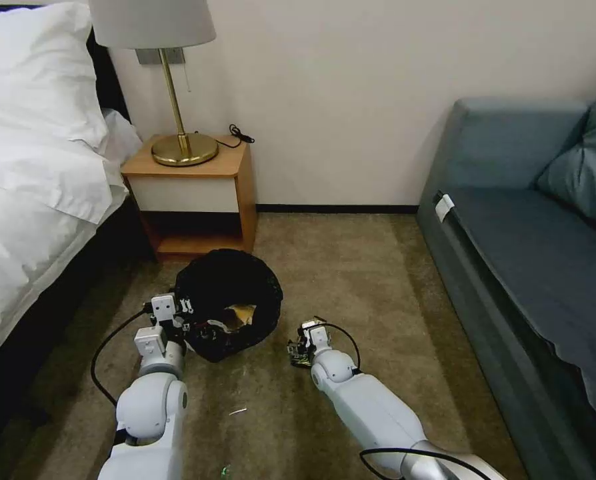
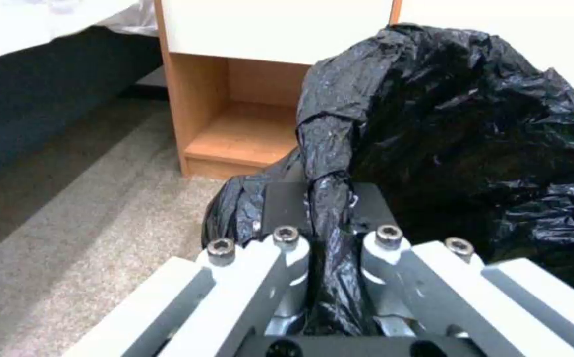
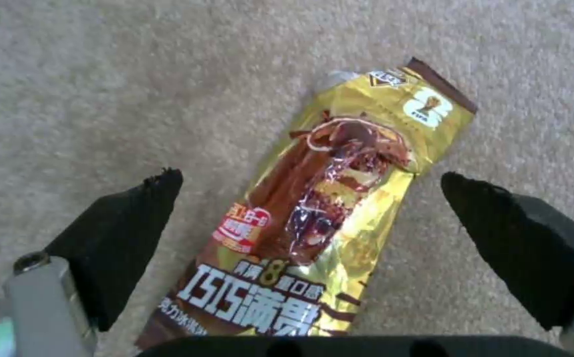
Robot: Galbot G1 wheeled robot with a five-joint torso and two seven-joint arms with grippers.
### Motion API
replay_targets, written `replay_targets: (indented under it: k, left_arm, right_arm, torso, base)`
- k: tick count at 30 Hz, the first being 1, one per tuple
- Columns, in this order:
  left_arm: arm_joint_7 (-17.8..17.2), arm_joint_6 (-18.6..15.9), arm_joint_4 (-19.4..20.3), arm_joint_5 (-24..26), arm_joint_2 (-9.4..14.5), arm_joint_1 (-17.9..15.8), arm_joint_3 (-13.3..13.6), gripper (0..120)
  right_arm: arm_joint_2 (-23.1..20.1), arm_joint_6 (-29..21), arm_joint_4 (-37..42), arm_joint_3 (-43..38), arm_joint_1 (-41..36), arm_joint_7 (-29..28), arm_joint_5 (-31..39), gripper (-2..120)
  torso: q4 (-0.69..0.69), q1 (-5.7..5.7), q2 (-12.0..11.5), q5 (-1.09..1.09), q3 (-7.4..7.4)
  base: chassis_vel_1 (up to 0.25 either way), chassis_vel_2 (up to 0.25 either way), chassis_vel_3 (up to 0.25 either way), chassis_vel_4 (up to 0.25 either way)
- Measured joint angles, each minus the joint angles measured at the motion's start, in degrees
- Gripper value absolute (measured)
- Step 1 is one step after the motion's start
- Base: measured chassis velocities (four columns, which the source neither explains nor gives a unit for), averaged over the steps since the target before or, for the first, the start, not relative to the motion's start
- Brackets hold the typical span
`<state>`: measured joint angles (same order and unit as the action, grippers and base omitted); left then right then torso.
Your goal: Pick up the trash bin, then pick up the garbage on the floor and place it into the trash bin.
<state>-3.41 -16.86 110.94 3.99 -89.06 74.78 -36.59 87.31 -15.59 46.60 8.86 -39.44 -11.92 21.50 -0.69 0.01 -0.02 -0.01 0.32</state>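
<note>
Right gripper [image 3: 310, 198] hangs spread over snack wrapper [image 3: 320, 208] on carpet [image 3: 102, 89].

The trash bin [image 1: 228, 303] is lined with thin, crinkled black plastic film of glossy finish, a fold of which is clamped in the left hand [image 2: 330, 233], itself of smooth pale grey plastic with bright metal socket screws and matt black pads. The snack bar wrapper [image 3: 314, 218] is shiny gold-and-brown foil, creased, lying on short-pile beige carpet [image 3: 102, 89] of rough matt texture, between the spread matt black fingers [image 3: 125, 233] of the right hand [image 3: 314, 198]. The nightstand [image 1: 195, 197] is smooth light wood veneer with a white matt front panel, carrying a lamp [image 1: 178, 93] of polished brass-like metal; the sofa [image 1: 531, 267] is grey-blue woven cloth.
</note>
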Motion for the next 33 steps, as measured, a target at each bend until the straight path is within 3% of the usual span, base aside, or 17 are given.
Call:
replay_targets:
  k: [10,33]
  left_arm:
    - [-0.01,0.07,0.57,-0.10,-0.04,0.71,-0.39,4]
    - [-0.03,0.19,1.02,-0.23,-0.06,1.09,-0.49,4]
  right_arm:
    - [2.76,3.67,-6.37,-1.70,1.46,1.66,-3.80,100]
    - [2.99,5.67,-9.49,-4.32,1.55,5.32,-6.95,100]
  torso:
    - [0.01,0.00,0.00,0.00,0.00]
    - [0.00,0.00,0.00,0.00,0.00]
  base:
    - [0.000,0.000,0.000,0.000]
    - [0.000,0.000,0.000,0.000]
